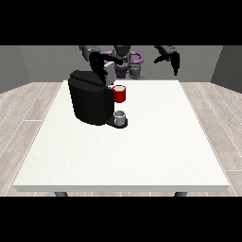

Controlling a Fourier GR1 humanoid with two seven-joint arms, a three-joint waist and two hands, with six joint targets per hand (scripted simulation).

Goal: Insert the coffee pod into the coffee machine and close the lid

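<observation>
— Looking at the coffee machine (90, 101), where's the pod?
— A red piece (119, 94) sits at its brew head, above a grey cup (120, 116); whether that's the pod, I cannot tell.
— And the hands?
— The hand at the view's left (98, 64) hangs over the lid, the hand at the view's right (174, 61) is raised apart — fingers unclear on both.

Bare room: wood floor (28, 101), grey walls (33, 64)

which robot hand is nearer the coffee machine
The robot's right: the robot hand at the view's left is right above the coffee machine, at its top. The robot hand at the view's right hangs well off to the side, raised above the table.
</observation>
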